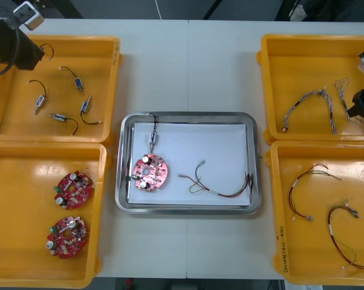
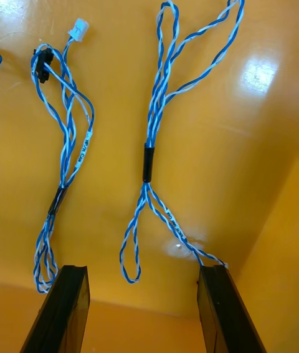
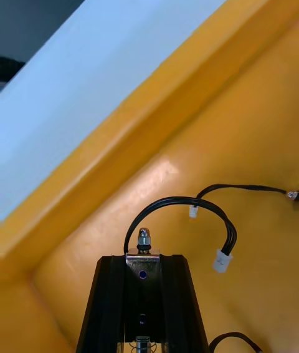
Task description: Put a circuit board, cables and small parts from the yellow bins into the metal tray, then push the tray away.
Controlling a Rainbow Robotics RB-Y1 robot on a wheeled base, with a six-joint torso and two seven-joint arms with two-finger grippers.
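Boards (image 1: 149,173), red and round, we count three; upper left, our left gripper (image 3: 143,259) clamps a small metal part (image 3: 144,239), right gripper (image 2: 143,270) gapes above two cables (image 2: 148,163).

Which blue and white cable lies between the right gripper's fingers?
The cable with two spread loops, centred before the right gripper; the white-plugged cable lies off-centre.

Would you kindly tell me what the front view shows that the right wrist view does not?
The front view adds the metal tray, holding a red circuit board, a small metal part and a red and yellow cable. The right wrist view adds how the right gripper stands: jaws open, one cable's black sleeve in line between them. Both share the far right yellow bin and its twisted blue and white cables.
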